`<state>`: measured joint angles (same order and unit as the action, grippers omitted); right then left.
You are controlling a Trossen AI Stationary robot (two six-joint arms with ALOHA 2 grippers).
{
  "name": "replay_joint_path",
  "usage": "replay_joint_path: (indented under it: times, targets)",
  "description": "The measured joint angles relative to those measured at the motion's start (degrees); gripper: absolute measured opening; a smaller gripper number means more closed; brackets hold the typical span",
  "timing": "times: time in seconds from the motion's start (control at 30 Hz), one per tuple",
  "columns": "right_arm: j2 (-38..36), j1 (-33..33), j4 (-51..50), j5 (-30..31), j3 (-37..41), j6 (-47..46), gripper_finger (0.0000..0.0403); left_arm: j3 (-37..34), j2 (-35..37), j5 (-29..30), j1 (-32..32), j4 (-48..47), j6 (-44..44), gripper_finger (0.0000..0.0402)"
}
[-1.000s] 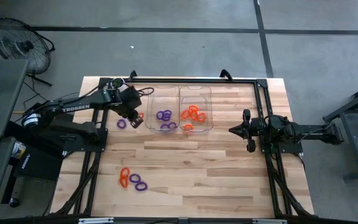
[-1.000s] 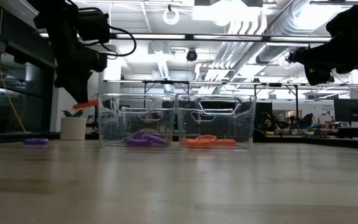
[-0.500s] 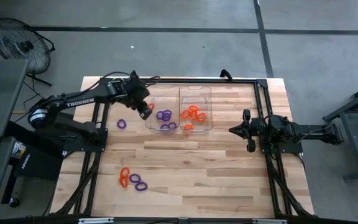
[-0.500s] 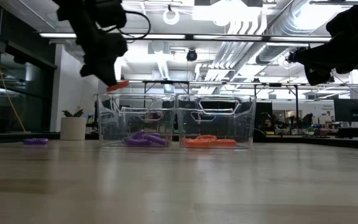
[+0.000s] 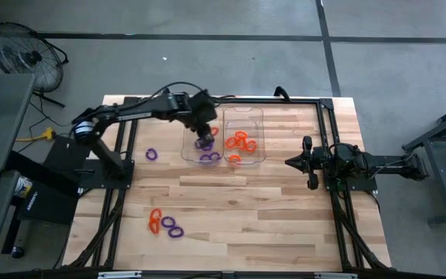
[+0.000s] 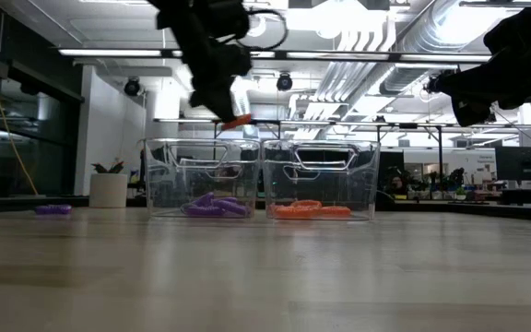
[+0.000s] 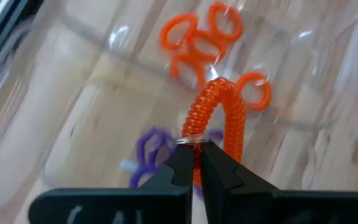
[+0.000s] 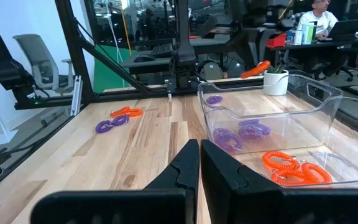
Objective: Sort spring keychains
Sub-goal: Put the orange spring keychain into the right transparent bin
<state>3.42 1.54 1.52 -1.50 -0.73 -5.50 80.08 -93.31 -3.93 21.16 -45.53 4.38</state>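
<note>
Left wrist view: left gripper [image 7: 196, 155] clenched on orange keychain [image 7: 219, 112], carrying above purple tray [image 5: 201, 132]; next, release over orange tray [image 5: 244, 116]. Right gripper [image 8: 199, 155] closed, idle.

**Four cameras, one shared pair of trays**

The high view looks straight down from far above, taking in the whole pale wooden plank table [image 5: 231, 209] and grey floor around it. The low view sits at tabletop height, facing level across the planks toward the two clear plastic trays [image 6: 263, 177] and the lit room beyond. The left wrist view hangs close above those trays [image 7: 166, 81], looking steeply down. The right wrist view looks level along the table from farther off, catching the same trays [image 8: 272, 137] side-on.
</note>
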Motion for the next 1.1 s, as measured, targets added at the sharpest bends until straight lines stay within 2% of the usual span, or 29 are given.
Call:
replay_joint_path:
  times: [0.43, 0.6, 1.1]
  targets:
    - [0.0, 0.0, 0.0, 0.0, 0.0, 0.0, 0.0011, 20.9, -16.2, 3.4, -3.6, -6.4, -1.0, 0.0003]
    - [0.0, 0.0, 0.0, 0.0, 0.0, 0.0, 0.0011, 23.6, -19.4, 3.6, -4.4, -6.6, -1.1, 0.0003]
    - [0.0, 0.0, 0.0, 0.0, 0.0, 0.0, 0.0011, 24.0, -23.3, 6.7, -5.2, -3.6, -1.1, 0.0015]
